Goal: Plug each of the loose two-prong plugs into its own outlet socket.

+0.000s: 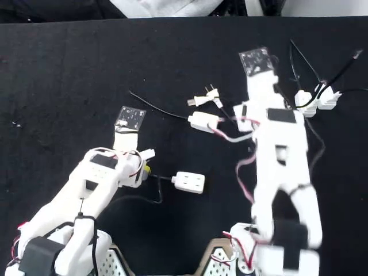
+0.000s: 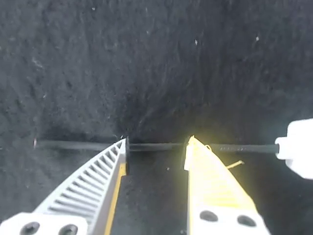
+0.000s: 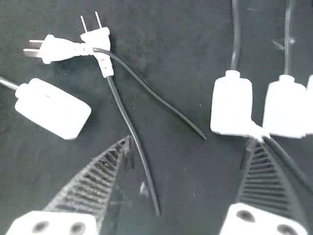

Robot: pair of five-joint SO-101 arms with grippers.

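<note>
Black desk (image 1: pixel 57 69). Left end effector (image 2: pixel 155 144) apart, both tips over a black cord (image 2: pixel 73 145). Right end effector (image 3: pixel 188 142) apart, over desk between outlet sockets (image 3: pixel 232 103). Two loose plugs (image 3: pixel 54 47) lie touching mid-desk, toward far edge, unplugged.

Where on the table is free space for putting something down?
Bare table lies left of the left pincer, up to the far-left corner. It is crowded around the loose plugs, the sockets and the right arm.
</note>
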